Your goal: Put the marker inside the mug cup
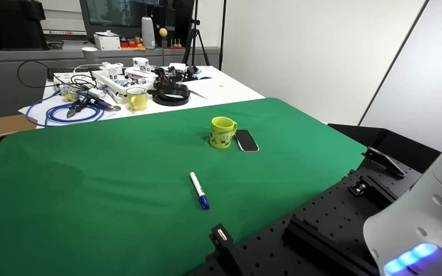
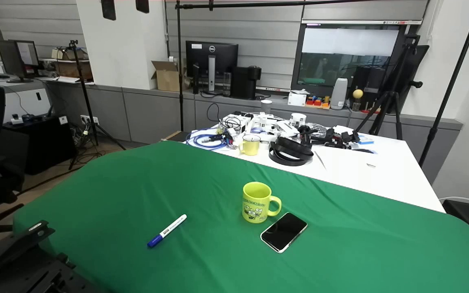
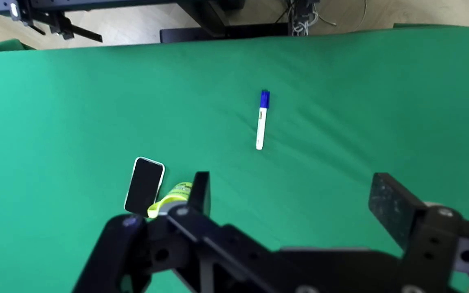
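Note:
The marker (image 1: 199, 190) is white with a dark blue cap and lies flat on the green cloth; it also shows in an exterior view (image 2: 167, 230) and in the wrist view (image 3: 261, 122). The mug cup (image 1: 221, 136), yellow-green with printed marks and a handle, stands upright on the cloth beside a phone; it also shows in an exterior view (image 2: 255, 203). In the wrist view the mug cup (image 3: 181, 191) is partly hidden by a finger. My gripper (image 3: 291, 179) is open and empty, high above the cloth. Its fingertips (image 2: 125, 7) show at the top edge of an exterior view.
A dark phone (image 2: 284, 232) lies close to the mug's handle. A white table (image 1: 228, 90) behind the cloth holds cables, tools, black straps and a second, paler yellow mug (image 1: 137, 100). A black perforated base (image 1: 320, 218) with clamps borders the cloth by the robot.

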Robot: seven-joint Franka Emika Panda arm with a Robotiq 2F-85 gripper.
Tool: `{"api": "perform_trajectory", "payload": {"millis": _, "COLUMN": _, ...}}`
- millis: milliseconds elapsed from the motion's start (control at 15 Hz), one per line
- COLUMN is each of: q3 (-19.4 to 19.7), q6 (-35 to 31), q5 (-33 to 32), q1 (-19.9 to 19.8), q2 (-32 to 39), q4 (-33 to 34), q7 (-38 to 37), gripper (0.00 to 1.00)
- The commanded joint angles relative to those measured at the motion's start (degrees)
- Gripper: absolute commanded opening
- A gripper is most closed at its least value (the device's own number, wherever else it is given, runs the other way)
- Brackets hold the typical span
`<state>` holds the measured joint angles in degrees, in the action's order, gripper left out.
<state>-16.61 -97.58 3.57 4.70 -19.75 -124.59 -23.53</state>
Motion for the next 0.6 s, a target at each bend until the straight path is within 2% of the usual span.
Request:
{"api": "perform_trajectory", "payload": {"millis": 0, "q3": 1.4, "q6": -10.2, "q5": 2.4, "q1": 1.9, "q2": -1.1, "q4": -7.3, "q7": 1.1, "gripper": 1.00}}
{"api": "perform_trajectory", "payload": {"millis": 333, "q3": 1.8, "q6": -20.7, "q5": 5.0, "q1": 3.2, "q2": 0.4, "q4": -17.6, "q7": 3.2, "gripper": 1.00}}
{"api": "perform_trajectory", "payload": {"millis": 400, "q3": 1.5, "q6": -20.3, "q5": 4.2, "q1": 2.8, "q2": 1.7, "q4": -18.7, "q7": 1.6, "gripper": 1.00}}
{"api": "perform_trajectory", "payload": {"millis": 467, "q3": 1.6, "q6": -19.0, "q5": 3.9, "q1": 3.1, "q2": 1.0, "q4": -16.2, "q7": 2.3, "gripper": 1.00}}
{"api": "perform_trajectory", "payload": {"millis": 533, "q3": 1.7, "q6": -19.5, "q5": 3.9, "q1": 3.1, "q2": 1.6, "q4": -17.6, "q7": 2.3, "gripper": 1.00}}
